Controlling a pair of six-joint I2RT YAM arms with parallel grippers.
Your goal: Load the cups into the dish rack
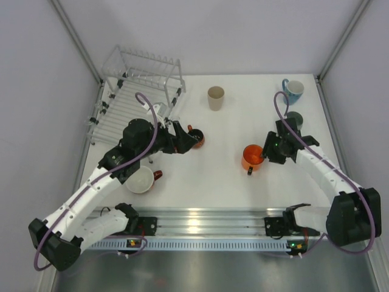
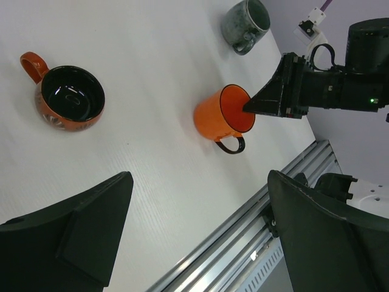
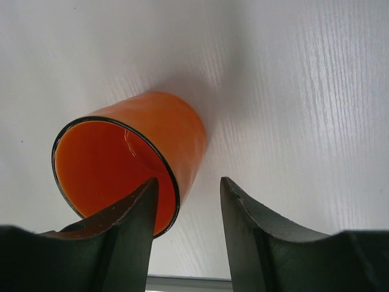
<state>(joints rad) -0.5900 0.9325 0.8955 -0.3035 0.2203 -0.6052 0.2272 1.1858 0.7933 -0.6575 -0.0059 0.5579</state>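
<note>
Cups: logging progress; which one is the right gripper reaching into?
The orange mug: the right gripper straddles its wall, one finger inside the rim, unlike any other cup.

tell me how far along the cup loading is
Done: nothing; the clear wire dish rack holds no cups. In hand: the right gripper straddles the rim of the orange mug, not yet clamped. To do: all six cups still sit on the white table.

Top external: fixed, high overhead, looking down on the whole tabletop (image 1: 213,179). Left wrist: oblique, mid-distance, facing across the tabletop toward the orange mug (image 2: 211,118). Right wrist: very close, looking down onto that mug's rim. Shared by all three: orange mug.
</note>
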